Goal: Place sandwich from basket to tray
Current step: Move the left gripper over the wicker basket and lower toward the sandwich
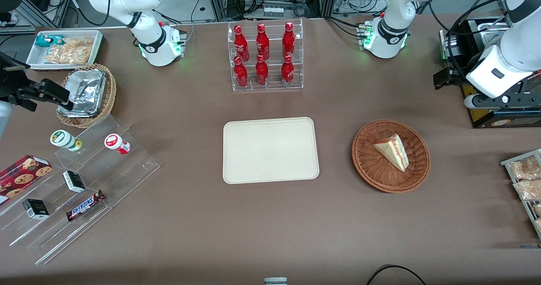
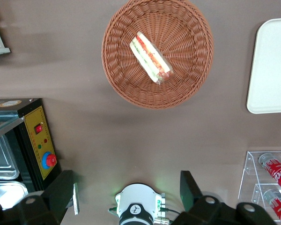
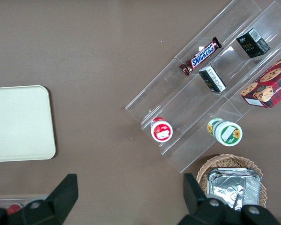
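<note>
One sandwich [image 1: 394, 151] lies alone in the round brown basket [image 1: 391, 180] on the surface; the cream tray [image 1: 270, 149] beside it holds nothing. Farther back, the hand [image 2: 126, 194] hangs high, fingers wide apart.

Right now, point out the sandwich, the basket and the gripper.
sandwich [image 1: 393, 150], front view, top bread face.
basket [image 1: 368, 173], front view, woven rim.
gripper [image 2: 129, 187], left wrist view, midway between its open fingertips, high above the table.

Front view: looked down over the whole brown table. Left wrist view: gazed straight down from high above the round reddish-brown wicker basket [image 2: 157, 52]. Both shared the flat cream-beige rectangular tray [image 1: 270, 150].
</note>
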Motion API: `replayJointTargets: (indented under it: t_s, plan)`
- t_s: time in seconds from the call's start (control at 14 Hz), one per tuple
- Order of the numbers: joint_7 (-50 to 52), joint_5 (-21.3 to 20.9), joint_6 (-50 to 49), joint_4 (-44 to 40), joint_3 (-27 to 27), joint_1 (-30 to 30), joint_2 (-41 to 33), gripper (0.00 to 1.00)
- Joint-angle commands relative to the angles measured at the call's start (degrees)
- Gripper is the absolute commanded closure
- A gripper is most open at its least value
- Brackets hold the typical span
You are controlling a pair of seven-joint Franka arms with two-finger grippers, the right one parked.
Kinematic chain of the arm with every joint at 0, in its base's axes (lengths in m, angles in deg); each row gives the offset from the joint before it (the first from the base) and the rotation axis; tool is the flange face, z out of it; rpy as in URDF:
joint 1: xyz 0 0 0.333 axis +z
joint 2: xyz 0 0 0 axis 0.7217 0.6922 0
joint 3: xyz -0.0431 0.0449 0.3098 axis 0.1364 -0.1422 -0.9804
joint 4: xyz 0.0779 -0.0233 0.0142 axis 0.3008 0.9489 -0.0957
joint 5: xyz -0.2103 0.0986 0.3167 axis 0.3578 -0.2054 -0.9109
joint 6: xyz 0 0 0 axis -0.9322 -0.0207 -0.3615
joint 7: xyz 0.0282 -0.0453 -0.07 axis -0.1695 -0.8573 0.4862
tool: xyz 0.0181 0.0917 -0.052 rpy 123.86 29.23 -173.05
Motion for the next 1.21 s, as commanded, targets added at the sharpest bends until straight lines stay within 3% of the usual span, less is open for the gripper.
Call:
replayJointTargets:
  t_s: [0.0,0.64,1.14]
  plan:
    - [-0.4,0.9,2.0,-0.3,0.1,0.4,0.3,0.0]
    - [-4.1,1.5,5.4,5.1,0.0,0.4,5.4,0.0]
    - [-3.9,1.2,21.4,19.4,-0.1,0.4,4.5,0.0]
